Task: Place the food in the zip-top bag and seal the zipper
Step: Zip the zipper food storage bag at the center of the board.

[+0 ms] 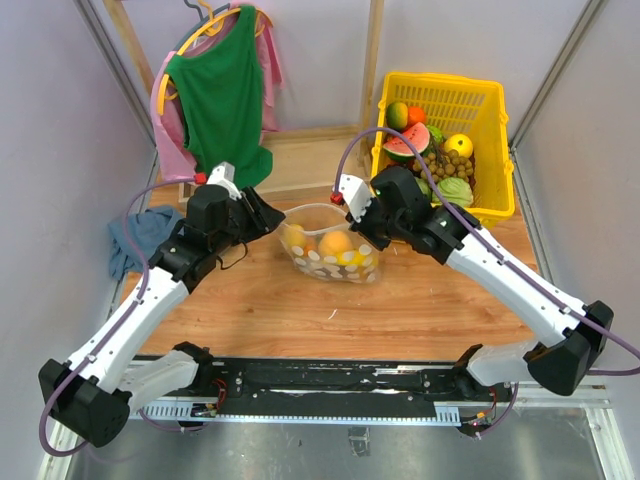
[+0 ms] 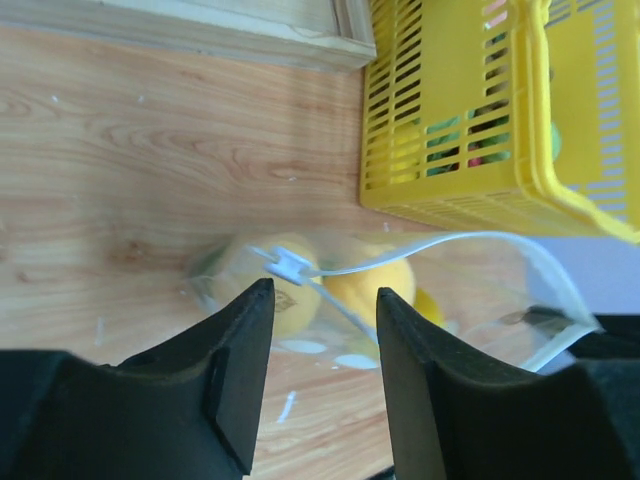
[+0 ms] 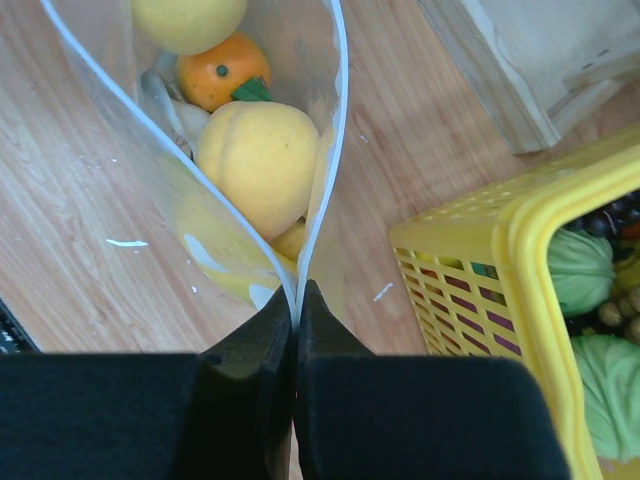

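Right wrist view: I see my right tool (image 3: pixel 297 300) pinched shut on the zipper (image 3: pixel 338 110).
Left tool (image 2: pixel 325 300): jaws apart, holding nothing.
Zip-top bag (image 1: pixel 330 262): on the tabletop (image 1: pixel 400 320) near the yellow basket (image 1: pixel 497 150), food (image 3: pixel 260 155) inside.

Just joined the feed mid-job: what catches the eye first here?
The dotted zip-top bag lies mid-table with its mouth gaping and yellow and orange toy fruits inside. The right end effector is pinched shut on the zipper at one end of the mouth, while the left end effector stands open facing the other end. At the far right, a yellow basket holds more fruit.
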`<act>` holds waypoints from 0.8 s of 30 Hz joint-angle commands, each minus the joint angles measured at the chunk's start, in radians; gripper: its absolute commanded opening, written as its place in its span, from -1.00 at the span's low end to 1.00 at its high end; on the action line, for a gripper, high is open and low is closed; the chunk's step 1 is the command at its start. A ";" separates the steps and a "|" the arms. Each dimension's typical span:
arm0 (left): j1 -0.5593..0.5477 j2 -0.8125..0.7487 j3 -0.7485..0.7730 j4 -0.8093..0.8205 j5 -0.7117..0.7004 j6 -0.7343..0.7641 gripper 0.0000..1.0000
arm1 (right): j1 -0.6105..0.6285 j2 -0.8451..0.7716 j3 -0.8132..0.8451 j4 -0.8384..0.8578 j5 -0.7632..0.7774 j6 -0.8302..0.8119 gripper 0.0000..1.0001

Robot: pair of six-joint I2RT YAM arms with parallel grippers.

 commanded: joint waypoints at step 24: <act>0.029 -0.109 -0.298 0.584 0.335 0.608 0.72 | -0.017 -0.189 -0.177 0.047 0.293 -0.016 -0.99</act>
